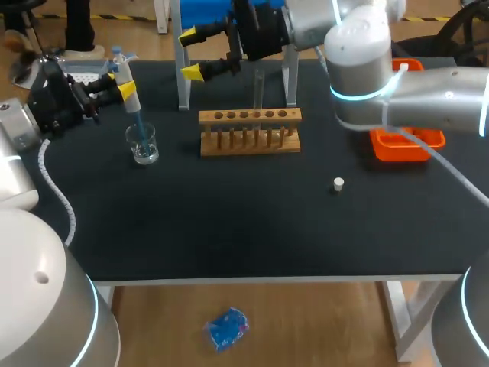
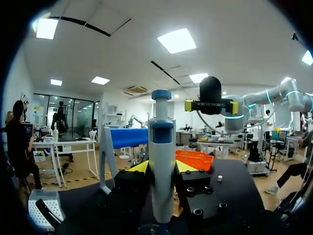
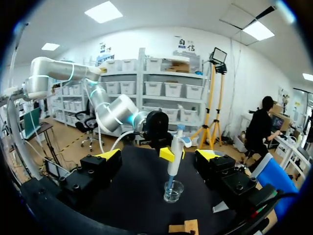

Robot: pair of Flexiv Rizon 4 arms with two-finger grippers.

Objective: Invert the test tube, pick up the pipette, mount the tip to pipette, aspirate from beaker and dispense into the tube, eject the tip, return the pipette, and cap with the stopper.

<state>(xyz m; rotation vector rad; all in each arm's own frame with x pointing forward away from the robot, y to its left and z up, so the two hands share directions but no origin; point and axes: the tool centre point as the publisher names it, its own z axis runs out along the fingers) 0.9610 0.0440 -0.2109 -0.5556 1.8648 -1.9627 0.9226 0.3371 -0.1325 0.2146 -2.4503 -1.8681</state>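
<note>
Your table stands in a bright, white-walled lab.
You have a black-topped table (image 1: 229,229) on white legs (image 1: 399,321) over a wooden floor (image 1: 321,321), where a crumpled blue scrap (image 1: 227,329) lies. Square ceiling panels (image 2: 177,40) give the light. In the right wrist view, white shelving (image 3: 166,90) with bins lines a white wall (image 3: 146,41).

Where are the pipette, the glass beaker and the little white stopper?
pipette (image 3: 174,157), right wrist view, on its white body.
beaker (image 1: 143,147), head view, on its glass wall.
stopper (image 1: 338,183), head view, on its top.
</note>
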